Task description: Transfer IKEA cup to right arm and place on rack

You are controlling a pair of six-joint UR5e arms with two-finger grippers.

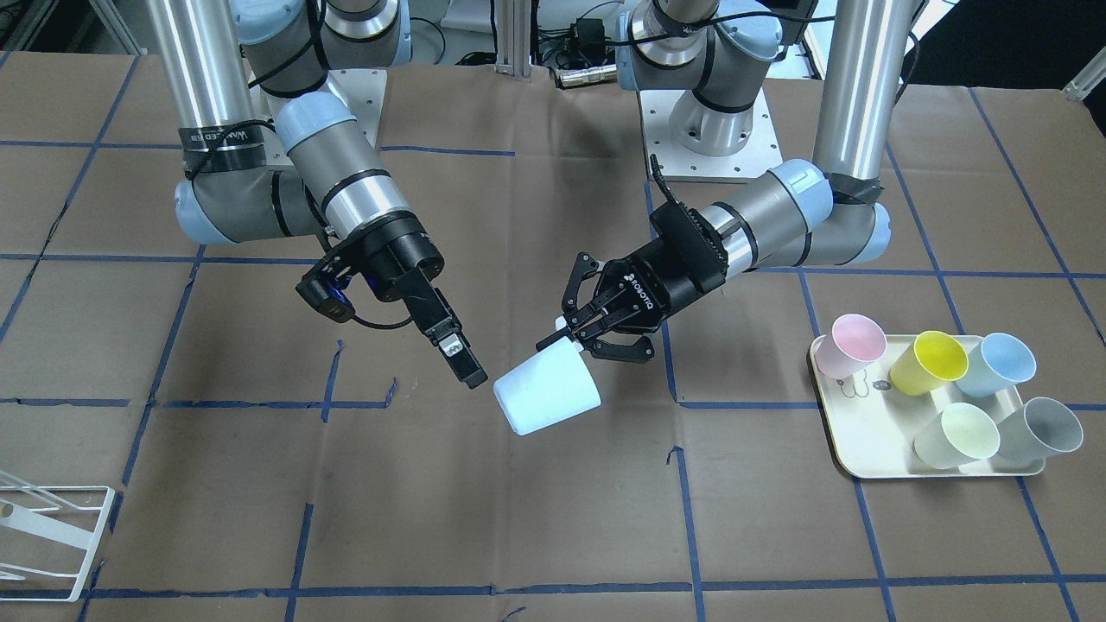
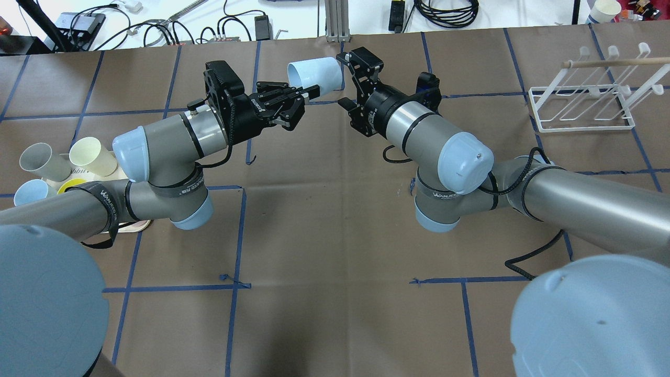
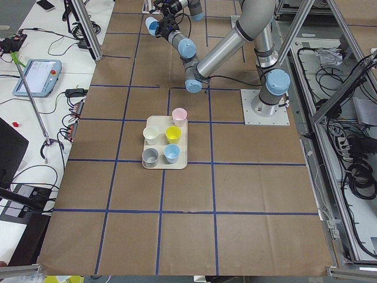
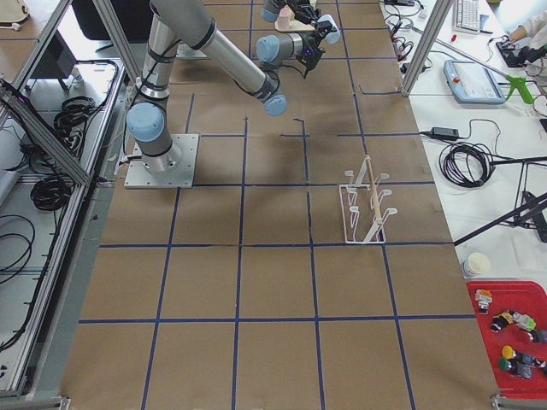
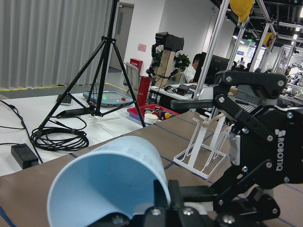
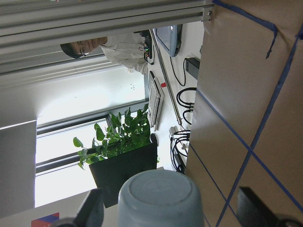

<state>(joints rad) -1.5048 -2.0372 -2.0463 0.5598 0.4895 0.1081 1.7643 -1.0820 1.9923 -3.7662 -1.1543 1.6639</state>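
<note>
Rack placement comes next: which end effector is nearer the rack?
Right. The right end effector sits open just short of the base of the cup, toward the rack; the left end effector grips its rim, farther off.

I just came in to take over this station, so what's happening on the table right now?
The left tool pinches a pale blue cup by its rim and holds it tilted in the air over the middle of the table, base toward the right arm. The right tool is open at that base. Its wrist view shows its fingers on either side, not closed on it. The hand-over looks about to happen. The rack has no cup on it yet.
</note>
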